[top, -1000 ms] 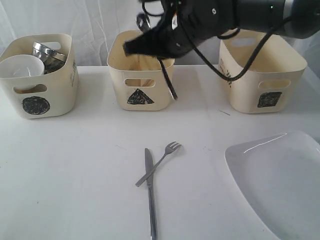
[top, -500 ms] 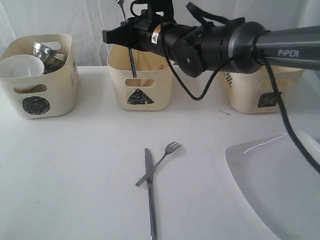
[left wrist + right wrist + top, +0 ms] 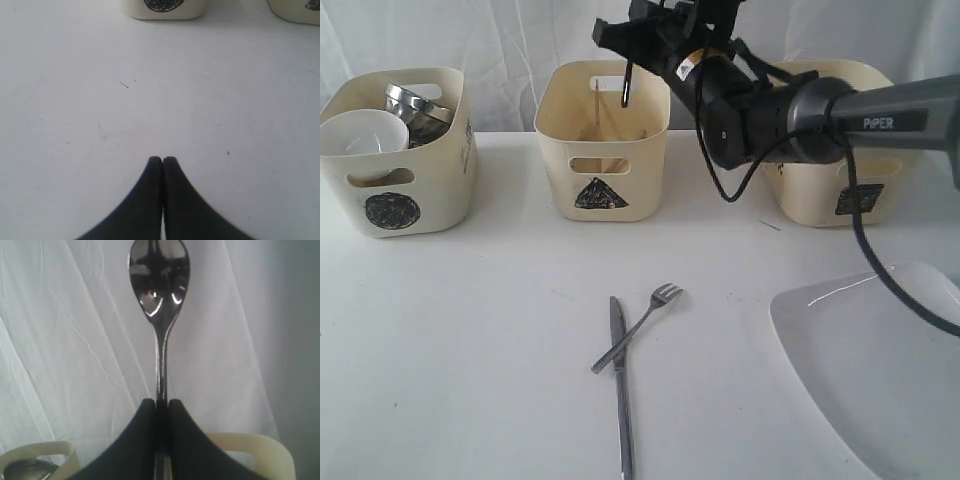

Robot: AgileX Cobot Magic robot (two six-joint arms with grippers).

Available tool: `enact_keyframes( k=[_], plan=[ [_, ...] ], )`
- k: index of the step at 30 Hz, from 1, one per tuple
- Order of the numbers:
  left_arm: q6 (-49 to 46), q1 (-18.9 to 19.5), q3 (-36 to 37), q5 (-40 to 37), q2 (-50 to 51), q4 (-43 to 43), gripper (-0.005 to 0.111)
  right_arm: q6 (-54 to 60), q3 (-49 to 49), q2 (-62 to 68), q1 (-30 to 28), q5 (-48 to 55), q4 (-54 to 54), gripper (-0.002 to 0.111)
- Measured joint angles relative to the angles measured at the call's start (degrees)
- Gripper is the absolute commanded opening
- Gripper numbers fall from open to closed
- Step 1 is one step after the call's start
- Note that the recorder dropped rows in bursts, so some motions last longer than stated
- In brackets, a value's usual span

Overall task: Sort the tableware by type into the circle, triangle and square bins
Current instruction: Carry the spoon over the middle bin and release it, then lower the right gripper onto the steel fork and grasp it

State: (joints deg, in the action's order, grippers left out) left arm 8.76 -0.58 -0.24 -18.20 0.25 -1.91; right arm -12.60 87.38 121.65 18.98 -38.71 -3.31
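Item: spoon. Clamped by its handle in the right gripper, whose fingers are closed tight on the shaft. It is raised above the triangle bin. In the exterior view only a thin dark length of the spoon hangs below the gripper over the bin's opening; its bowl is hidden there.

Item: left gripper. Fingers pressed together, nothing between them, over bare table. It is out of the exterior view.

Item: circle bin. Far left; holds the white bowl and the steel mugs, which overlap so that their number cannot be told.

Item: chopsticks. Pale against the triangle bin's inner wall, hard to make out.

Item: square bin. Far right; its top and left side are covered by the right arm, its contents unseen.

Item: fork and knife. On the table in front of the bins, the fork lying across the knife's blade; the knife's handle runs to the bottom edge.

Item: plate. Near right corner, cut off by the frame at right and bottom.

Backdrop: white curtain.
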Motion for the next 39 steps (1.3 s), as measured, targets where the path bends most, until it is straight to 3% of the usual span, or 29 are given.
enact_keyframes(
  k=[11, 16, 21, 27, 32, 39],
  plan=[
    [0.00, 0.00, 0.00, 0.00, 0.00, 0.00, 0.000, 2.89, 8.76, 9.69, 0.00, 0.59, 0.00, 0.044],
    [0.00, 0.00, 0.00, 0.00, 0.00, 0.00, 0.000, 2.89, 8.93, 9.30, 0.00, 2.44, -0.11, 0.042],
    [0.00, 0.00, 0.00, 0.00, 0.00, 0.00, 0.000, 2.89, 8.93, 4.15, 0.00, 10.09, -0.11, 0.026],
    [0.00, 0.00, 0.00, 0.00, 0.00, 0.00, 0.000, 11.13, 9.14, -5.64, 0.00, 37.42, -0.11, 0.000],
    [0.00, 0.00, 0.00, 0.00, 0.00, 0.00, 0.000, 19.23, 9.14, -9.95, 0.00, 65.53, 0.13, 0.000],
    [0.00, 0.00, 0.00, 0.00, 0.00, 0.00, 0.000, 20.58, 7.26, -14.52, 5.58, 90.20, 0.60, 0.000]
  ],
)
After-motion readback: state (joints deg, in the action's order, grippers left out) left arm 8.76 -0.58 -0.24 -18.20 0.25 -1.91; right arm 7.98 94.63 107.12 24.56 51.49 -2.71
